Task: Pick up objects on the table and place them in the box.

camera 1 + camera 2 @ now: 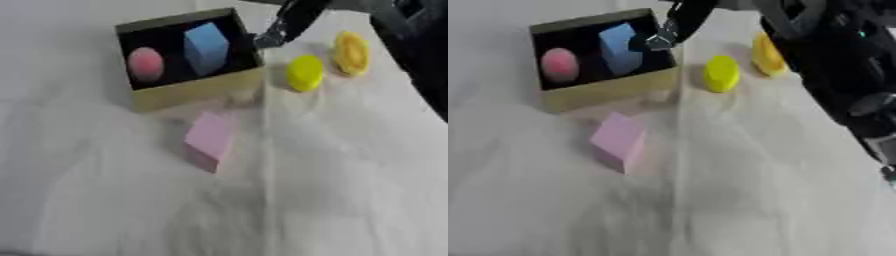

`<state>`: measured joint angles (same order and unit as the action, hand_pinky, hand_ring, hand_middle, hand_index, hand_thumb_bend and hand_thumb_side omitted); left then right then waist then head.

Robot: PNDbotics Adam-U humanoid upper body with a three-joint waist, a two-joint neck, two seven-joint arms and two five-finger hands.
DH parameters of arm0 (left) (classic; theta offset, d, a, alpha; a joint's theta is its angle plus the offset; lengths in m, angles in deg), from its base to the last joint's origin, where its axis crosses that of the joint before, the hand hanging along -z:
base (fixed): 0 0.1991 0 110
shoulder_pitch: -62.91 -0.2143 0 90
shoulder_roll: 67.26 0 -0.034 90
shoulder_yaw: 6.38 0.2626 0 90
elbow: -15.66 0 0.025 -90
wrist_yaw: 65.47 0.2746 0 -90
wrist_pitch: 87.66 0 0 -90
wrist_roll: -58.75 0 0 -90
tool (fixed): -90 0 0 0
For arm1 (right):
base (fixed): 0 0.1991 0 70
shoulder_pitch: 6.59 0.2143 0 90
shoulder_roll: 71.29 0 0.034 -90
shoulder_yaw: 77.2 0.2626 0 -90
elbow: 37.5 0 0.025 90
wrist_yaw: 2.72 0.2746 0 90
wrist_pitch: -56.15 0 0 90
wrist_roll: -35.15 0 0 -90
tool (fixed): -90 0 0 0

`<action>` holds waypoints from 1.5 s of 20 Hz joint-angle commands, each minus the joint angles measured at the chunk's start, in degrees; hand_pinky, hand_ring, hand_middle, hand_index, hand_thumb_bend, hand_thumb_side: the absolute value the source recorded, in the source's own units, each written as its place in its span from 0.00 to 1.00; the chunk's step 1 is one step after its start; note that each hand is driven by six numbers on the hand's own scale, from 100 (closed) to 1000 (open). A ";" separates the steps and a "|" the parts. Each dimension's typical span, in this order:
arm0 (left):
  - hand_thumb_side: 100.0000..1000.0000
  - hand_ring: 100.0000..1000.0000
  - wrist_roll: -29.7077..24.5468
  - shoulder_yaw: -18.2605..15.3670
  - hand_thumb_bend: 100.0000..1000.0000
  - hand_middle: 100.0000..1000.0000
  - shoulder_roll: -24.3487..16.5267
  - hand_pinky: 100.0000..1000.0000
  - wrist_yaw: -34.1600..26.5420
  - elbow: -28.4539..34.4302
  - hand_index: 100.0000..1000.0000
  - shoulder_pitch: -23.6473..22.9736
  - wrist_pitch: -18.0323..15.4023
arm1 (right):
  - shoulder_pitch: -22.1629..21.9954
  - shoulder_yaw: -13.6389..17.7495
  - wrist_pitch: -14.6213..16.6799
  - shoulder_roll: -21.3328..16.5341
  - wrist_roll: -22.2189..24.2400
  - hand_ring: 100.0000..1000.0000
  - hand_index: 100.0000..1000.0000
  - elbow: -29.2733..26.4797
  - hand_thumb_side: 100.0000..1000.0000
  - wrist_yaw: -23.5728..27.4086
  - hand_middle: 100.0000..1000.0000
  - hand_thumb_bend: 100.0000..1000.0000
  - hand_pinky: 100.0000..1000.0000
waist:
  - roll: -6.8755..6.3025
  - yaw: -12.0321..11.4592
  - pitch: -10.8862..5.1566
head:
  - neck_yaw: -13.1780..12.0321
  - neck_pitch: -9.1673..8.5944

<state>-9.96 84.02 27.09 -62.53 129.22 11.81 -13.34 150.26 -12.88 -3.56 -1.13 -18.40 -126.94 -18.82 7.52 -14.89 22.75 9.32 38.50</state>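
An open tan cardboard box (194,89) stands at the back left of the white cloth. Inside it lie a pink ball (145,64) and a blue block (206,48), tilted on one corner. A pale pink block (209,139) lies on the cloth just in front of the box. To the right of the box are a yellow round piece (305,72) and a darker yellow disc (351,53). My right hand (282,27) reaches down from the upper right, its straight fingers over the box's right rim beside the blue block, holding nothing. My left hand is out of sight.
My black right arm (833,65) fills the upper right of the right eye view, above the yellow pieces. The white cloth (332,190) is wrinkled and stretches bare across the whole front half.
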 commanded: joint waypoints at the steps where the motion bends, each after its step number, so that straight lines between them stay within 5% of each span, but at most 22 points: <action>1: 0.44 0.68 0.51 -0.60 0.49 0.64 -1.21 0.69 0.45 1.03 0.80 0.64 -0.09 | 0.09 -0.49 2.46 -3.47 5.48 0.91 0.91 -6.07 0.32 3.78 0.81 0.29 0.86 | -0.63 0.05 -1.66 | -0.22 0.15; 12: 0.44 0.68 0.67 -0.63 0.49 0.64 -1.29 0.69 0.65 1.03 0.80 0.31 0.16 | -1.21 -4.79 1.24 -4.82 12.03 0.91 0.91 -13.05 0.32 5.18 0.83 0.31 0.86 | -1.17 0.38 -1.44 | -1.16 0.50; 30: 0.45 0.68 0.12 -0.14 0.48 0.64 -1.07 0.68 0.41 1.03 0.80 0.18 0.52 | -2.02 -11.07 3.54 0.39 15.52 0.92 0.92 -6.99 0.32 1.05 0.82 0.30 0.87 | -1.77 0.18 -0.85 | -1.03 1.12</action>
<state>-9.73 83.82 27.09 -62.17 129.22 11.58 -12.95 147.50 -24.20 -9.74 -0.49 -12.22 -134.31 -17.16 6.29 -14.66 23.00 8.13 39.33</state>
